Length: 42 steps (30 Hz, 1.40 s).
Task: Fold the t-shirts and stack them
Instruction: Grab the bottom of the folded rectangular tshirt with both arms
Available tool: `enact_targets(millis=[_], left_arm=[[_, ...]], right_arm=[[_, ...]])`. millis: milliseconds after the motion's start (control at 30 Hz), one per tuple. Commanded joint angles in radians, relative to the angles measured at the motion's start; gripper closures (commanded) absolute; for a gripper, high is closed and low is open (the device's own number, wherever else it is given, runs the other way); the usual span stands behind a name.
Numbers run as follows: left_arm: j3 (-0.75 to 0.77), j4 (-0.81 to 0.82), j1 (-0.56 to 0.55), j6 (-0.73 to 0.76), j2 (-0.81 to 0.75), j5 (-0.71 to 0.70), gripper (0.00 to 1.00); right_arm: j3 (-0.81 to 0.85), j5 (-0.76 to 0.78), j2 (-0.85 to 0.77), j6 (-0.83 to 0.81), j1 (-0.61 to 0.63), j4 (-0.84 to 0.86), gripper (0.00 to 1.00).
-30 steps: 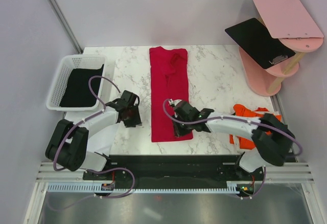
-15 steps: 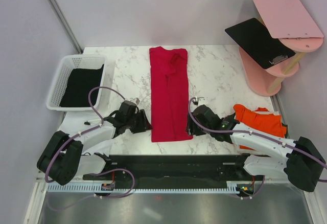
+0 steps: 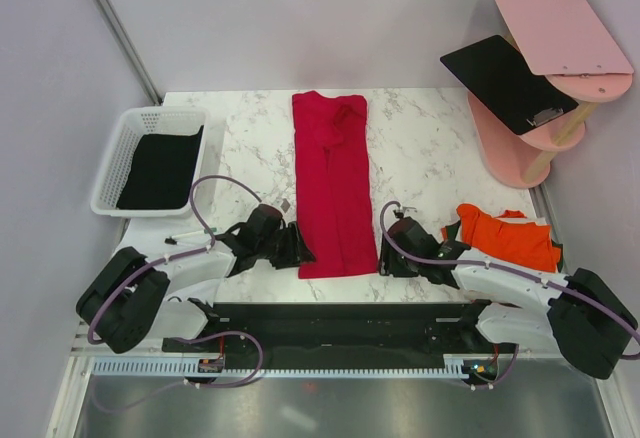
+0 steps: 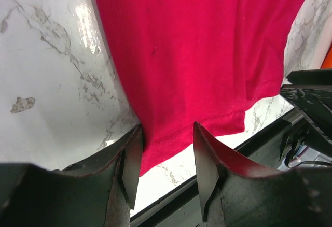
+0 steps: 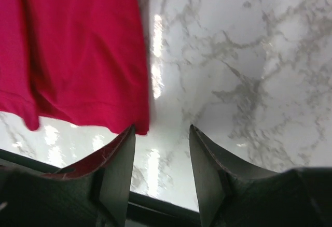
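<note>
A crimson t-shirt [image 3: 333, 183] lies flat as a long narrow strip down the middle of the marble table. My left gripper [image 3: 298, 253] sits low at its near left corner. In the left wrist view the jaws [image 4: 166, 154] are open, with the crimson hem [image 4: 197, 45] lying between them. My right gripper [image 3: 385, 256] is at the near right corner, open [image 5: 161, 149] over bare marble. The shirt's corner [image 5: 78, 56] ends just by its left fingertip [image 5: 122, 149]. An orange-red t-shirt [image 3: 505, 238] is bunched at the right. A black t-shirt [image 3: 160, 166] lies in the basket.
The white mesh basket [image 3: 130, 128] stands at the left edge. A pink shelf [image 3: 520, 148] carrying a flat black board [image 3: 505, 78] stands at the back right. A black rail [image 3: 340, 318] runs along the table's near edge, right behind both grippers.
The right gripper has come off the crimson shirt and moved right to its near corner. The left gripper slid right to the other near corner. Both jaws opened wider.
</note>
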Motion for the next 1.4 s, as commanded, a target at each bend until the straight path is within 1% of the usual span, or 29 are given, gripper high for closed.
enact_targets(millis=[0,100,167,200,333,367,433,500,667,833,933,1000,1133,1167,1200,1233,1267,1333,1367], left_arm=[[-0.019,-0.140,-0.016,-0.018,0.003,-0.055,0.49],[-0.014,-0.179,-0.017,-0.015,-0.013,-0.069,0.49],[-0.005,-0.222,-0.017,-0.009,-0.031,-0.082,0.45],[-0.004,-0.238,-0.017,-0.004,-0.039,-0.101,0.40],[-0.001,-0.262,-0.016,0.003,-0.050,-0.099,0.38],[-0.002,-0.263,-0.017,0.005,-0.045,-0.096,0.39],[-0.004,-0.265,-0.016,0.005,-0.037,-0.098,0.43],[-0.005,-0.263,-0.017,0.008,-0.028,-0.095,0.45],[-0.005,-0.259,-0.017,0.014,-0.010,-0.086,0.48],[-0.007,-0.246,-0.017,0.016,0.002,-0.076,0.50],[-0.005,-0.243,-0.017,0.019,0.013,-0.072,0.53],[-0.005,-0.243,-0.017,0.020,0.022,-0.069,0.54],[-0.011,-0.245,-0.020,0.017,0.027,-0.064,0.61],[-0.013,-0.245,-0.020,0.016,0.024,-0.064,0.69],[-0.016,-0.246,-0.020,0.014,0.024,-0.067,0.73],[-0.019,-0.246,-0.020,0.011,0.027,-0.066,0.84],[-0.019,-0.246,-0.020,0.011,0.027,-0.064,0.89],[-0.017,-0.248,-0.020,0.011,0.032,-0.058,0.98],[-0.017,-0.249,-0.020,0.013,0.030,-0.058,0.98]], right_arm=[[-0.057,-0.092,0.044,0.054,-0.003,0.193,0.47],[-0.085,-0.102,0.063,0.068,-0.005,0.255,0.48],[-0.081,-0.103,0.066,0.070,-0.003,0.252,0.48],[-0.080,-0.106,0.063,0.068,-0.005,0.249,0.48],[-0.074,-0.106,0.035,0.073,-0.003,0.232,0.48],[-0.071,-0.105,0.023,0.074,-0.003,0.217,0.48],[-0.059,-0.111,0.015,0.068,-0.003,0.202,0.48],[-0.044,-0.108,-0.003,0.062,-0.003,0.153,0.48],[-0.048,-0.092,-0.063,0.064,-0.005,0.116,0.48],[-0.038,-0.088,-0.074,0.073,-0.006,0.114,0.48],[-0.030,-0.094,-0.037,0.067,-0.006,0.140,0.48],[-0.025,-0.112,0.017,0.064,-0.006,0.151,0.48],[-0.054,-0.126,0.072,0.088,-0.008,0.255,0.50],[-0.059,-0.150,0.077,0.093,-0.006,0.266,0.53],[-0.062,-0.158,0.081,0.094,-0.006,0.280,0.57],[-0.064,-0.163,0.093,0.094,-0.005,0.297,0.61],[-0.064,-0.174,0.101,0.091,-0.006,0.304,0.78],[-0.062,-0.184,0.113,0.084,-0.006,0.315,1.00],[-0.059,-0.195,0.114,0.081,-0.006,0.317,1.00]])
